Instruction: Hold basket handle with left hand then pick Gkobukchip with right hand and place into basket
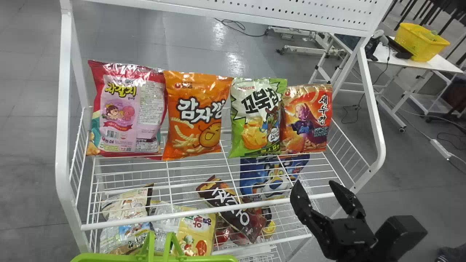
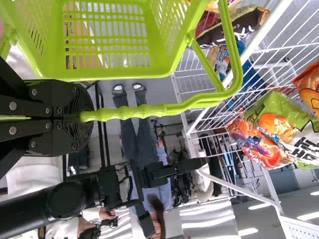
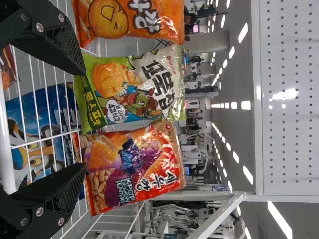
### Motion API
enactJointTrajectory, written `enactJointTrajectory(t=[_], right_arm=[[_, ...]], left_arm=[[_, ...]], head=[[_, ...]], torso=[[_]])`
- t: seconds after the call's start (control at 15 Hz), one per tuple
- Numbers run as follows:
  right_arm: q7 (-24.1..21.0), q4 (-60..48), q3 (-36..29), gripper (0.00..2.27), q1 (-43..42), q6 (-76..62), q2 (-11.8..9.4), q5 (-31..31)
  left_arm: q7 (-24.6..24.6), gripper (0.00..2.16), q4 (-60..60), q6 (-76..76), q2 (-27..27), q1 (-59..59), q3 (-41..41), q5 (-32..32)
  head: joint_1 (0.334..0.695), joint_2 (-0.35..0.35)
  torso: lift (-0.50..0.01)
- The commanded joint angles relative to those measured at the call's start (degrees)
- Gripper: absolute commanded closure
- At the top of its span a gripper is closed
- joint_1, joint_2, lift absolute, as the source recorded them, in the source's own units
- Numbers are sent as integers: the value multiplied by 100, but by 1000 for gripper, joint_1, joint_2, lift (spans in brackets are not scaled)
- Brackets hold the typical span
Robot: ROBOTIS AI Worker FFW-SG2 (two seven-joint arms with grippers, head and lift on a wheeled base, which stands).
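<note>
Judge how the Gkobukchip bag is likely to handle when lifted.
The Gkobukchip bag looks puffed out, so it is probably light for its size and gives when squeezed. Its film is glossy and creased, so it may slip or crinkle. Standing upright on the wire shelf, it could tip if nudged.

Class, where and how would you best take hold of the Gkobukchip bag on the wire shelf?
Probably across its puffed middle, from the front: the Gkobukchip bag stands upright, its face unobstructed. The neighbouring red bag crowds its right edge, so ease the jaws around both sides.

The head view's bottom edge cuts off the green basket point(image 1: 207, 258).
</note>
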Motion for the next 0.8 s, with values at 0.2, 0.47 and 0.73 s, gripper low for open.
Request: enactJointTrajectory(t=[0.2,0.47,0.73], right_arm=[[-9,16,63,181,-879,1266,1,50],[-44,508,160,181,-1697,1582,-8,199],[-105,1229,397,181,-2497,1582,-69,357]], left_arm=[[51,2118,31,7,-15,69,-190,-186],[122,2118,145,7,-15,96,-339,-300],[209,2118,128,7,-15,157,-383,-335]], head=[[695,-350],[695,-350],[695,-350]], torso=[[-32],[-32],[-32]])
